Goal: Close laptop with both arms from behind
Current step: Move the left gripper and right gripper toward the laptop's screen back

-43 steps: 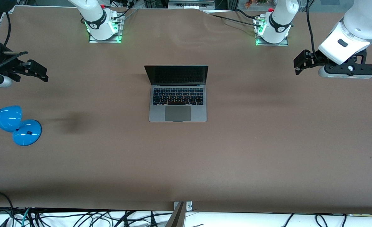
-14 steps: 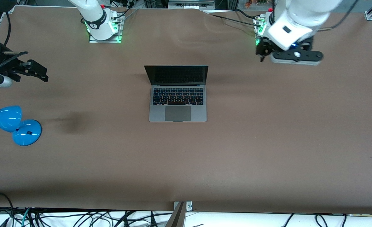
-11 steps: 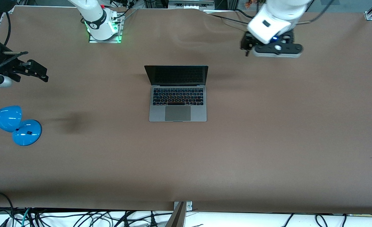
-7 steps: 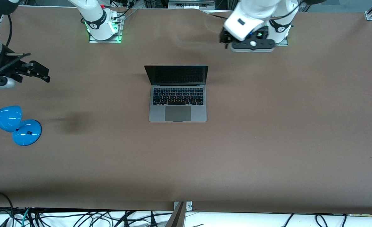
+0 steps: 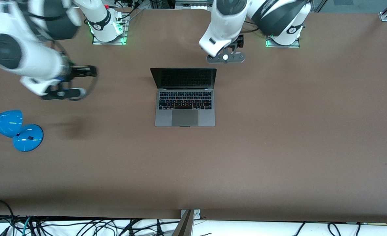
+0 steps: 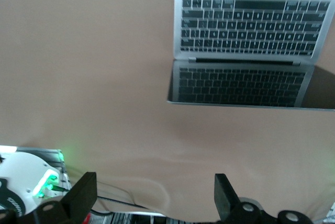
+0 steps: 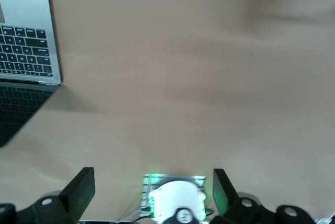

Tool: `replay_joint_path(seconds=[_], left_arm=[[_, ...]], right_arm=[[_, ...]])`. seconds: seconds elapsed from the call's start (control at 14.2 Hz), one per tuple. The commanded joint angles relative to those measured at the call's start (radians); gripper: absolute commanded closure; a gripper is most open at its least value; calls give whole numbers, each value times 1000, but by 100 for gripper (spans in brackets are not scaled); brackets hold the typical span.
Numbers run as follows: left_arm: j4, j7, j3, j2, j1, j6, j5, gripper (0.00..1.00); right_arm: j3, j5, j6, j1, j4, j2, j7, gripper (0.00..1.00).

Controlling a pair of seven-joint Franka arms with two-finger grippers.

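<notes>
The laptop (image 5: 185, 97) stands open in the middle of the table, its dark screen upright and facing the front camera. It also shows in the left wrist view (image 6: 250, 51), and its corner shows in the right wrist view (image 7: 23, 51). My left gripper (image 5: 236, 42) is open and empty, up over the bare table between the screen's back and the left arm's base. In the left wrist view (image 6: 152, 199) the jaws are wide apart. My right gripper (image 5: 87, 70) is open and empty over the table toward the right arm's end, apart from the laptop. Its jaws are spread in the right wrist view (image 7: 151, 192).
A blue desk lamp (image 5: 14, 129) lies at the right arm's end of the table, nearer the front camera than the right gripper. The right arm's base (image 5: 106, 28) and the left arm's base (image 5: 283, 34) stand along the table's farthest edge. Cables hang along the nearest edge.
The left arm has swung in from its end of the table to a spot over the table by the laptop's lid. In the last half second the right arm has moved toward the laptop.
</notes>
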Motion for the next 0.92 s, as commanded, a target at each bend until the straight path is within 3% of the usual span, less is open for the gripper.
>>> replay_joint_path(seconds=[0.0,0.21,0.35,0.42,0.57,0.64,0.71,0.78,0.85], left_arm=[[18,-19,-12,76,-5,23,-42,6],[16,-19,-12,113,-6,28,-84,11],[13,-44,-12,129,-6,30,-111,19],[13,-60,-12,133,-6,30,-124,27],[12,-69,-12,135,-13,37,-135,57],[10,-69,-12,138,-17,39,-136,76],[10,-69,-12,152,-25,39,-136,94],[10,-72,-14,156,-26,39,-136,100],[10,-74,-14,164,-26,39,-136,100]], right_arm=[[110,22,98,1,-163,-112,127,0],[161,74,278,3,-430,-302,143,0],[248,95,283,3,-512,-403,239,0],[303,129,284,3,-530,-434,303,0],[380,175,326,1,-535,-428,396,4],[387,178,374,1,-549,-415,402,29],[393,182,396,3,-549,-395,405,69],[402,197,415,3,-549,-372,399,100],[405,224,433,3,-549,-349,390,100]])
